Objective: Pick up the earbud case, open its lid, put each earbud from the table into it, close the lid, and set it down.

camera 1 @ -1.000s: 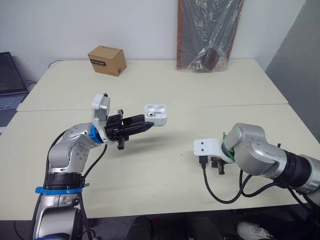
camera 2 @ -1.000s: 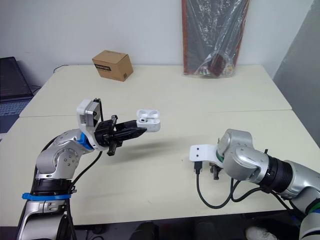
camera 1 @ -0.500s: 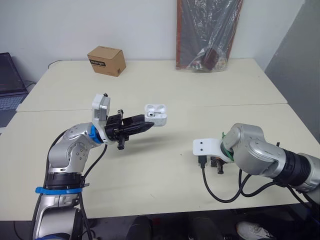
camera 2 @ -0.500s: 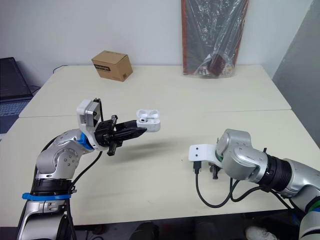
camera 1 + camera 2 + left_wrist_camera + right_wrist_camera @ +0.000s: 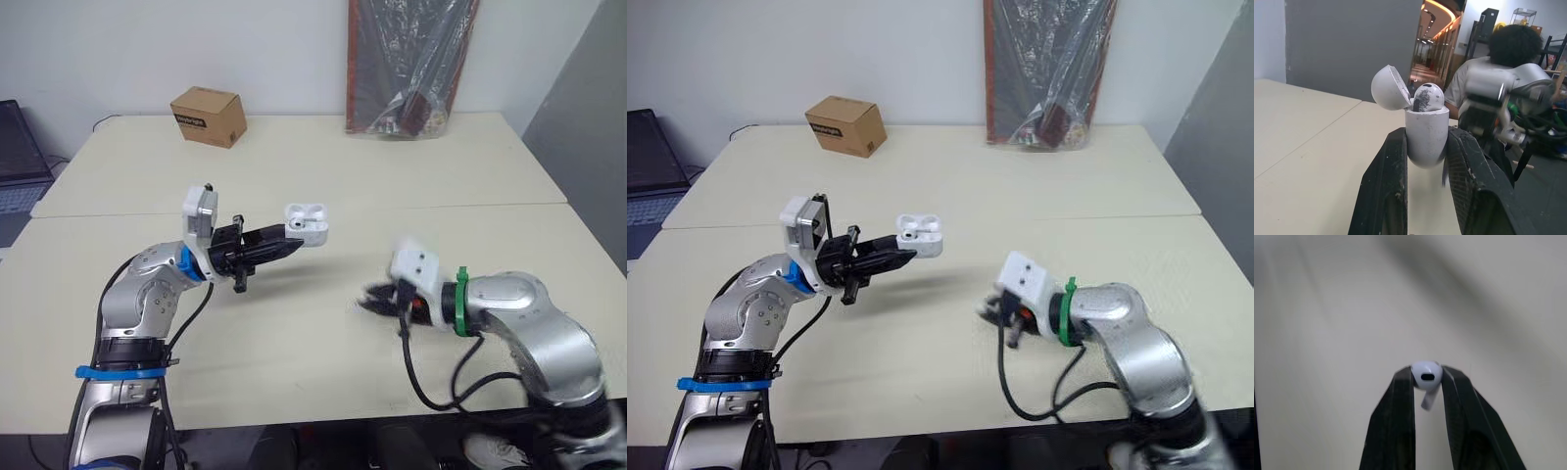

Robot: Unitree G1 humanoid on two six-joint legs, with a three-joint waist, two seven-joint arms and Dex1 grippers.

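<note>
Two grippers are at work above a pale table (image 5: pixel 294 343). My left gripper (image 5: pixel 292 237) is clenched on the body of the earbud case (image 5: pixel 306 223), holding it upright in the air, well clear of the tabletop. The lid (image 5: pixel 1390 88) is swung open, and one earbud (image 5: pixel 1427 97) sits in the case beside the hinge. My right gripper (image 5: pixel 1427 374) pinches the second earbud (image 5: pixel 1426 382) by its rounded head between the fingertips, stem hanging loose. It is low over the table, near the case but well apart from it.

I judge the step in hand to be carrying this second earbud to the case. To do it well I would hold the case steady, bring the earbud in from the side away from the lid, turn it stem-down over the free socket, lower it straight, and let go only once it is seated. The grip is on a small round surface, so a twist could flip it out.

The free socket is hidden behind the seated earbud and the lid. From the head views, the pinched earbud is too small to make out.
</note>
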